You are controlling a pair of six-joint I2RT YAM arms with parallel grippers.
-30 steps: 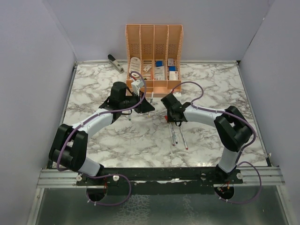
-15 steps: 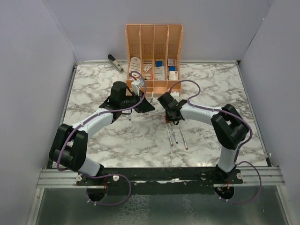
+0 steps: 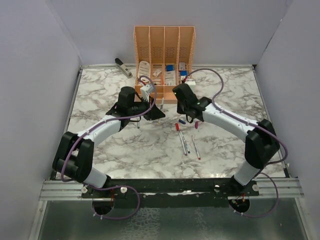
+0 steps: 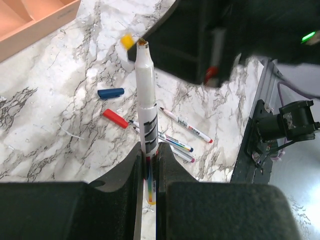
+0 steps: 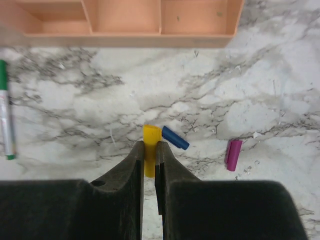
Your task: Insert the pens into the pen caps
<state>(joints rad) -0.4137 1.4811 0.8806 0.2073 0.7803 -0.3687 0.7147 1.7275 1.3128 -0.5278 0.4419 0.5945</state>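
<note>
My left gripper (image 4: 148,148) is shut on a whitish pen (image 4: 146,95), which sticks out past the fingers with its bare tip pointing at the right arm. My right gripper (image 5: 150,145) is shut on a yellow cap (image 5: 151,136), held above the table. In the left wrist view the yellow cap (image 4: 127,40) hangs just left of the pen tip, apart from it. Blue (image 5: 175,137), purple (image 5: 233,154) and red (image 4: 116,118) caps lie loose on the marble. Three pens (image 4: 186,125) lie together nearer the front. In the top view the left gripper (image 3: 156,111) and right gripper (image 3: 182,106) nearly face each other.
An orange compartment organizer (image 3: 164,60) stands at the back centre, its front wall close beyond the right gripper (image 5: 160,40). A green-capped pen (image 5: 5,110) lies to the left near it. A grey stapler-like tool (image 3: 122,66) lies at the back left.
My right arm has risen and swung back toward the organizer with the yellow cap, uncovering the red, blue and purple caps on the table. My left arm has held still with its pen.
</note>
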